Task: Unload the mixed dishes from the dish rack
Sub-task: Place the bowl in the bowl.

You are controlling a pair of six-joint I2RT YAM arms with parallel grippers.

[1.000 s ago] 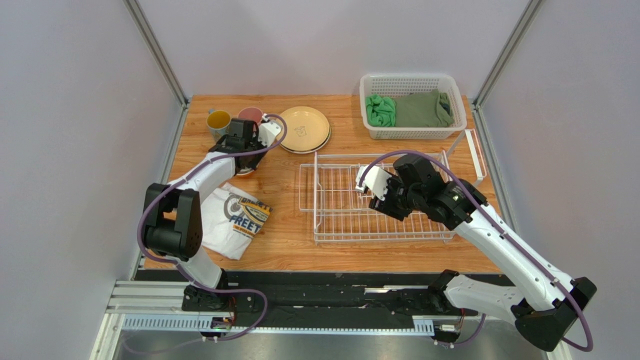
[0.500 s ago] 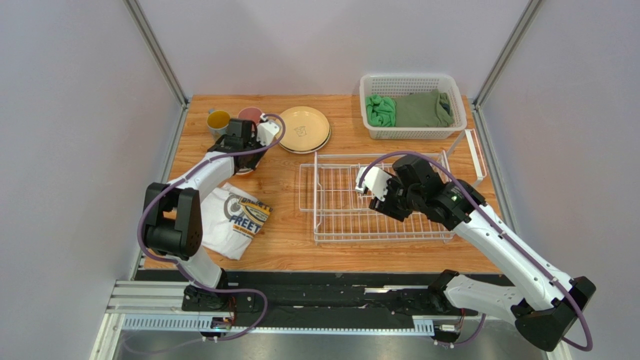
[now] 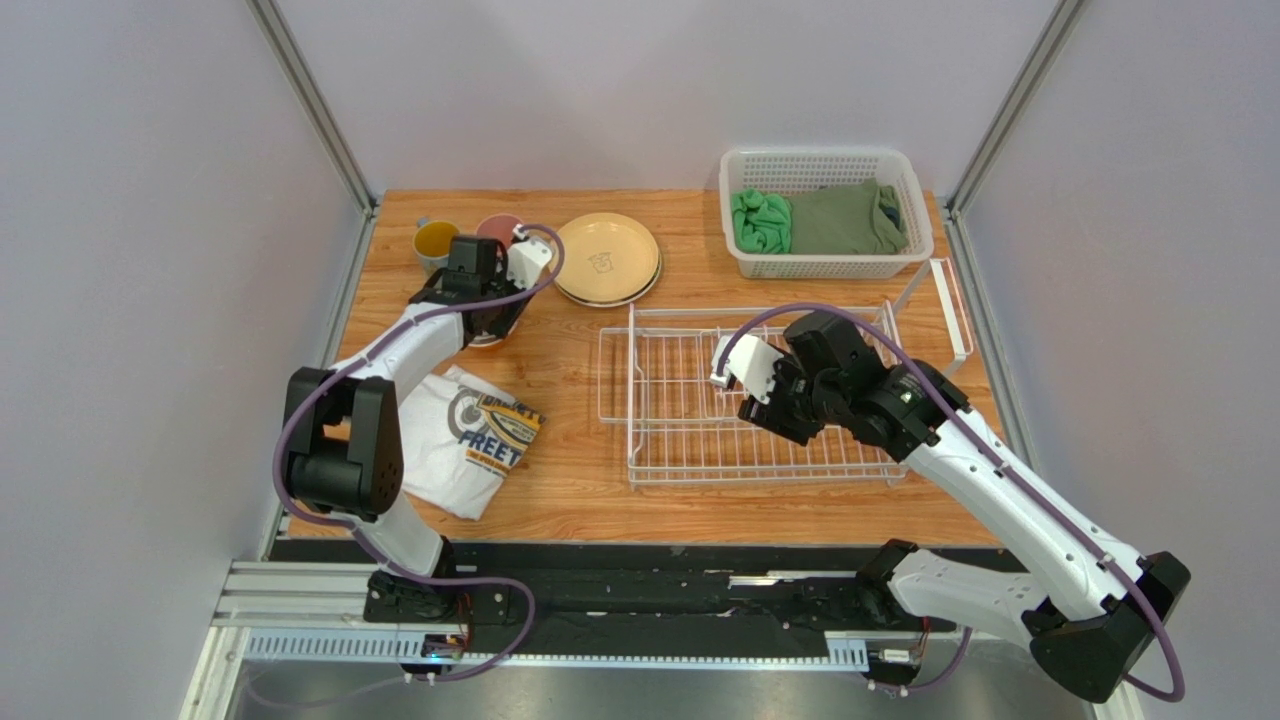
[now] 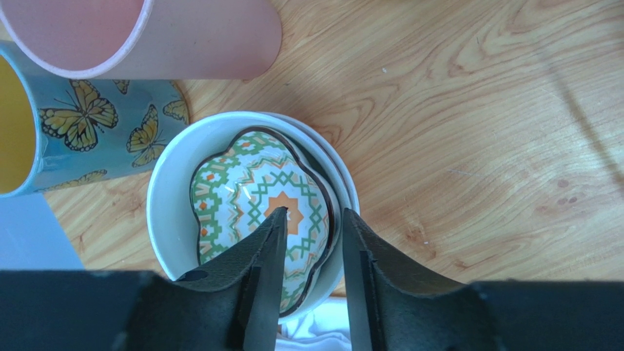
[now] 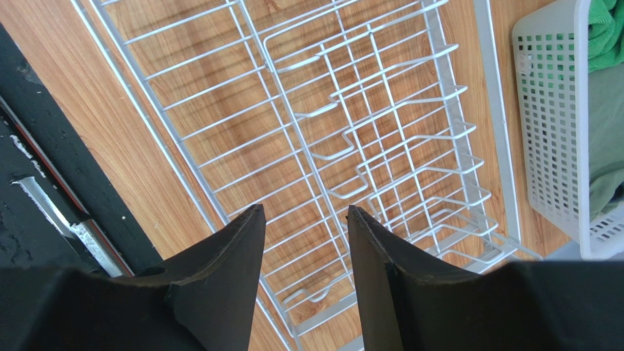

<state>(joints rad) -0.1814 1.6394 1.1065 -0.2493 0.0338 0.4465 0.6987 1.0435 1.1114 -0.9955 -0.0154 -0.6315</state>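
**Top view.** The rack (image 3: 676, 413) lies on the table (image 3: 571, 375). The plates (image 3: 607, 258) are stacked just beyond its far-left corner. The mug (image 3: 436, 240) and cup (image 3: 501, 228) stand farther left of that corner. A T-shirt (image 3: 473, 428) lies left of the rack. A basket (image 3: 827, 267) holding cloths (image 3: 819, 218) sits beyond the far-right corner.

**Left wrist view only.** A patterned dish (image 4: 249, 197) nests inside a white bowl (image 4: 168, 212), close beside the butterfly-printed mug and the cup. In the top view the arm hides this stack. The left gripper (image 4: 313, 213) hovers over the stack's right rim, jaws parted to a narrow gap, clamping nothing.

**Right wrist view only.** The right gripper (image 5: 304, 210) hangs above the rack, jaws moderately apart with nothing between them. Wires and wood show below. The top view resolves neither jaw gap.
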